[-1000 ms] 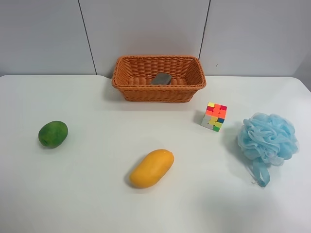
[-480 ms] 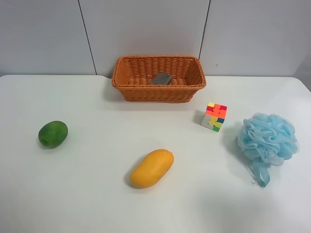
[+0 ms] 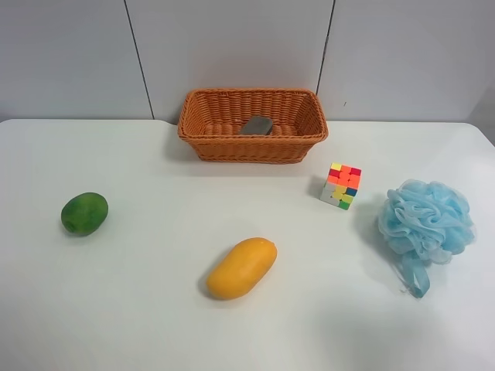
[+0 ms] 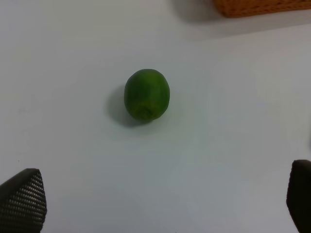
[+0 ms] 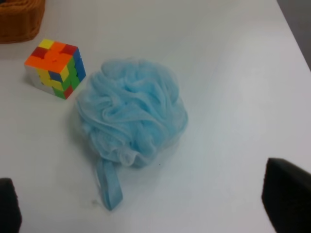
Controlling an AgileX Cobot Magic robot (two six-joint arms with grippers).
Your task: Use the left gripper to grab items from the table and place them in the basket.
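The wicker basket (image 3: 207, 147) stands at the table's far edge with the grey eraser (image 3: 256, 125) lying inside it. On the white table (image 3: 155, 309) lie a green mango (image 3: 84, 212), a yellow mango (image 3: 241, 267), a colourful puzzle cube (image 3: 341, 185) and a blue bath puff (image 3: 425, 220). Neither arm shows in the exterior high view. In the left wrist view my left gripper (image 4: 160, 196) is open and empty, above the table, with the green mango (image 4: 146, 94) ahead between its fingertips (image 4: 22, 199). A basket corner (image 4: 262, 6) shows beyond.
In the right wrist view my right gripper (image 5: 146, 201) is open and empty, over the bath puff (image 5: 131, 116), with the cube (image 5: 56, 68) and a basket corner (image 5: 19, 19) beyond. A grey panelled wall rises behind the table.
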